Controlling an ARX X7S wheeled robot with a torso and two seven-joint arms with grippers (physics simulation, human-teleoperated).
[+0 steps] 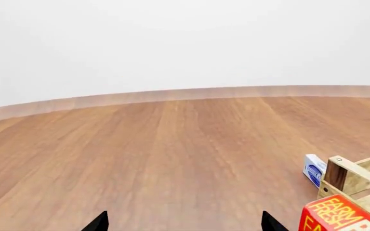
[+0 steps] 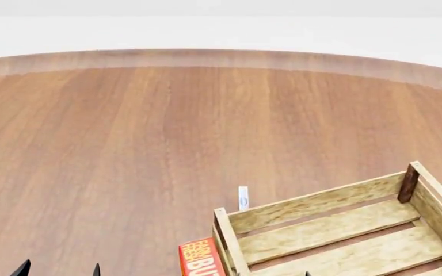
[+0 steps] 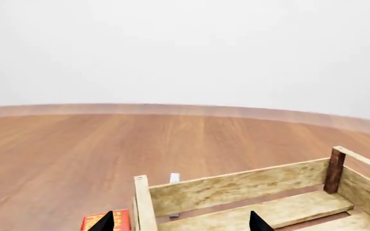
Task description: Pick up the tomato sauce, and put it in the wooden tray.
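Note:
The tomato sauce is out of view in all three views. The wooden tray (image 2: 313,204) is a pale slatted crate with darker corner posts, sitting at the near right of the brown wooden surface. My right gripper (image 3: 181,222) hovers open over the tray's (image 3: 236,185) near left corner, its black fingertips wide apart and holding nothing. My left gripper (image 1: 183,224) is open too, over bare wood to the left of the tray (image 1: 358,173). In the head view the left gripper's (image 2: 58,270) tips show at the bottom left.
A red butter box (image 2: 200,261) stands against the tray's left end. A small white and blue packet (image 2: 243,197) lies just beyond the tray's far left corner. The wooden surface (image 2: 129,144) stretches far ahead and to the left, ending in a pale curved rim (image 2: 205,57).

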